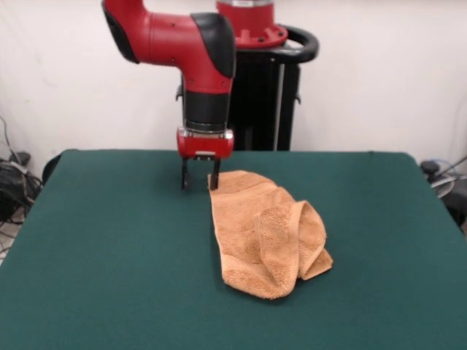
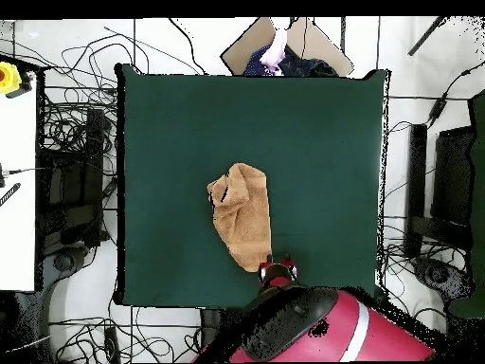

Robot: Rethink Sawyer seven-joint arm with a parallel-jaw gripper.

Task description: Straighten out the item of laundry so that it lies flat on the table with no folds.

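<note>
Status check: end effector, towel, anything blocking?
End effector open, down at towel's corner nearest the pedestal. Towel still bunched and folded over itself, not flat. Nothing else on the table.

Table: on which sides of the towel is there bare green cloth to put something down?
The table is bare on every side of the towel; in the front view the widest patch lies left of it, with more to its right and before it. It is crowded only at the towel's far corner, where the gripper stands open.
</note>
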